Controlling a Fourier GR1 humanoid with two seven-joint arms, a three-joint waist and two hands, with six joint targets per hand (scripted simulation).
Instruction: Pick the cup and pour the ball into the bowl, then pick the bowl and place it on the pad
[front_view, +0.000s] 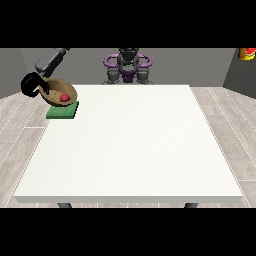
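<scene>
You see the hand (31, 84) at the view's left gripping the bowl (56, 91); ball (64, 97) inside; pad (63, 111) just below it

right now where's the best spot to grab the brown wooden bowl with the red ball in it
Probably its outer rim at the view's left, where the robot hand already is. The brown wooden bowl sits tilted above the green square pad, red ball inside.
</scene>
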